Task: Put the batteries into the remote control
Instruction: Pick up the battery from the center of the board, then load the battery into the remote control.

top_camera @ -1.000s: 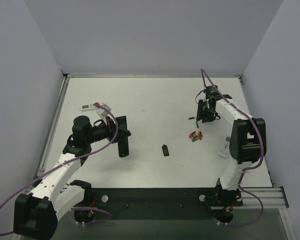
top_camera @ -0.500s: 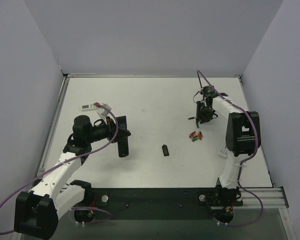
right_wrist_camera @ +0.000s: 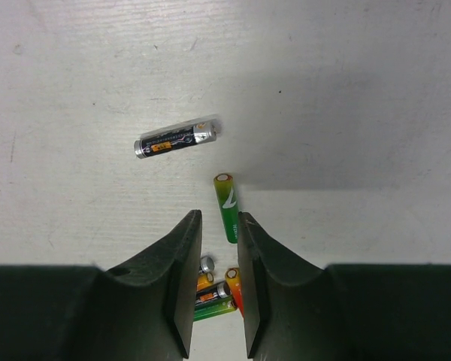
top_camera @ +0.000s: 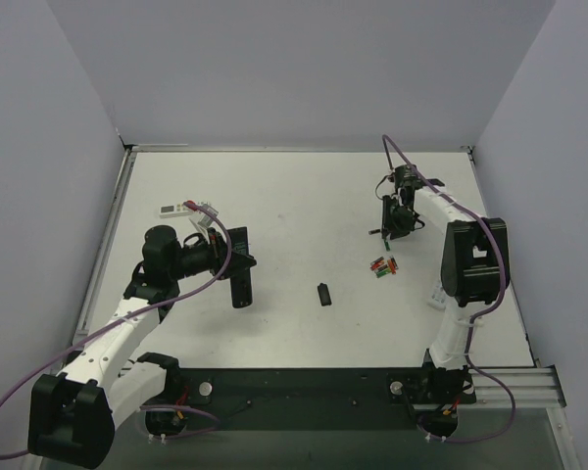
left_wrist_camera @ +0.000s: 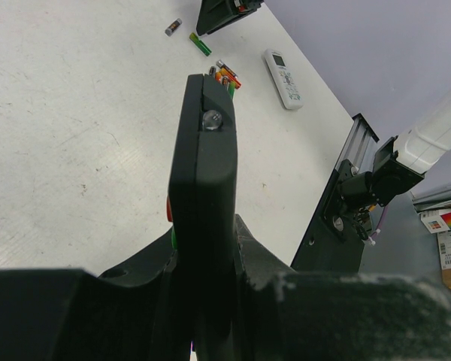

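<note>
Nearest us, the left gripper (left_wrist_camera: 207,235) pinches the remote control (left_wrist_camera: 205,143) around its middle, a finger pressed against each of its flat faces. The long black remote points away from the wrist camera, edge-on. It sits over the left half of the white table (top_camera: 304,196) and seems lifted off it.

To its right, a small black oblong piece (top_camera: 323,294) lies flat near the middle of the table, well apart from everything else.

Farther right, the batteries (top_camera: 383,264) lie in a small cluster of red, green and dark casings, touching one another. A white remote (left_wrist_camera: 283,68) lies near them, toward the right edge. In the overhead view the right arm partly hides it.

Just beyond the cluster a green battery (right_wrist_camera: 228,207) lies alone. Past it lies a dark battery (right_wrist_camera: 177,140) with silver ends, apart from the green one.

The right gripper (right_wrist_camera: 219,218) hangs over these loose cells, pointing down. Its fingers stand close together with a narrow gap and grip nothing. In the wrist view, the green battery lies just past its fingertips.

At the far left, a second white remote (top_camera: 174,208) lies near the table's left edge.
</note>
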